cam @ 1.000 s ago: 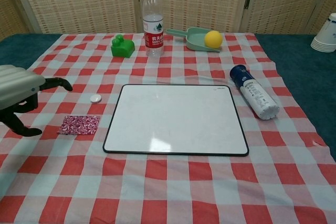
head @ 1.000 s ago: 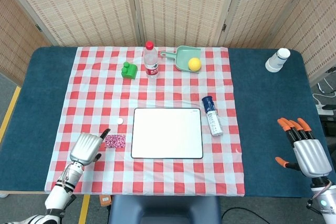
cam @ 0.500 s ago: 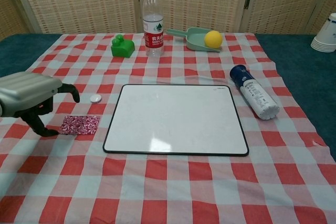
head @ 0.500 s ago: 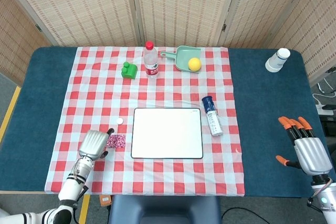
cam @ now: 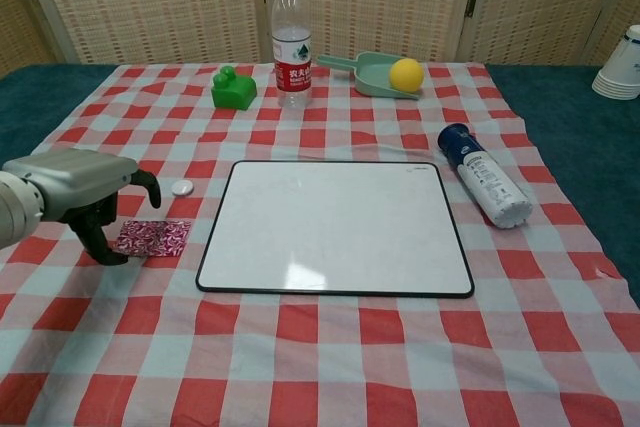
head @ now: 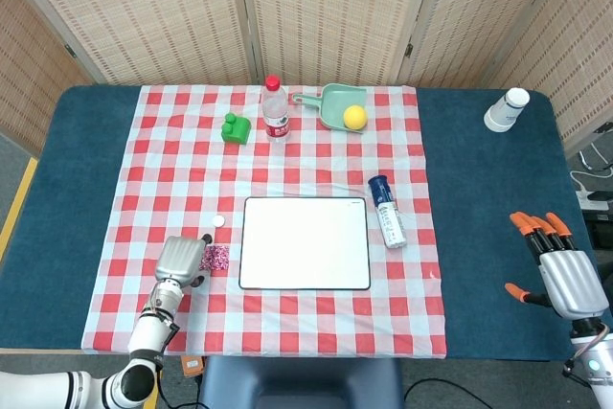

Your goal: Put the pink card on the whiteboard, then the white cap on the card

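The pink patterned card (cam: pixel 155 237) lies flat on the checked cloth, just left of the whiteboard (cam: pixel 335 227). My left hand (cam: pixel 78 185) hangs over the card's left end, its fingers curled over the card's far side and its thumb reaching down by the near left corner; it holds nothing. In the head view the left hand (head: pixel 180 260) covers part of the card (head: pixel 218 256). The small white cap (head: pixel 218 221) (cam: pixel 182 187) sits just beyond the card, near the far left corner of the whiteboard (head: pixel 305 242). My right hand (head: pixel 561 273) is open over the blue table at the far right.
A water bottle (head: pixel 276 108), a green block (head: pixel 235 127) and a green dustpan (head: pixel 330 102) holding a yellow ball (head: pixel 355 117) stand at the back. A blue-capped tube (head: pixel 387 211) lies right of the whiteboard. Stacked paper cups (head: pixel 506 109) stand at the far right.
My left hand has moved right and lowered until its thumb reaches the card's left end. The card, cap and right hand stay put.
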Motion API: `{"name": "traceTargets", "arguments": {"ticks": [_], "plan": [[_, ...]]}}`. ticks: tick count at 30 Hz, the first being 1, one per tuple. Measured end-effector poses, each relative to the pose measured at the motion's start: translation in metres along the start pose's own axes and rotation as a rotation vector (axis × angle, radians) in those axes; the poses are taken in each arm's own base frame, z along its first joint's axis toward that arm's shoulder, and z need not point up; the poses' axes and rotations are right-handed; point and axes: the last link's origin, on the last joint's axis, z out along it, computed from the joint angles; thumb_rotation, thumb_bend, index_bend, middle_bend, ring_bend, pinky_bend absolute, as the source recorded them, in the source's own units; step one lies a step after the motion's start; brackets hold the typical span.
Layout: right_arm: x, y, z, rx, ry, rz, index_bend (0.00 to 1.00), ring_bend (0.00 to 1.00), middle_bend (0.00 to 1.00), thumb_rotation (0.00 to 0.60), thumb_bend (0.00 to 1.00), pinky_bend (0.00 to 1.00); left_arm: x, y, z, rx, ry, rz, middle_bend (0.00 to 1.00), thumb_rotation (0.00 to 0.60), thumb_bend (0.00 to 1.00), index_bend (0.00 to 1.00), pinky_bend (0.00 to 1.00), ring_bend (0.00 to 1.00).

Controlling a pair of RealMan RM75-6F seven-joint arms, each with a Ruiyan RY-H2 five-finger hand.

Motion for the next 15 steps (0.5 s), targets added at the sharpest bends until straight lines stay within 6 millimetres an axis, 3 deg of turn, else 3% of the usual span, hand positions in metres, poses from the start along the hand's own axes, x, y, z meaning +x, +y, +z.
{"name": "traceTargets", "arguments": {"ticks": [15], "plan": [[0.0, 0.002, 0.002, -0.011, 0.005, -0.008, 0.0, 0.0, 0.1, 0.6, 0.0, 0.0, 0.0, 0.012, 0.006, 0.011, -0.037, -0.028, 1.0, 0.6, 0.25, 0.29, 1.0, 1.0]]}}
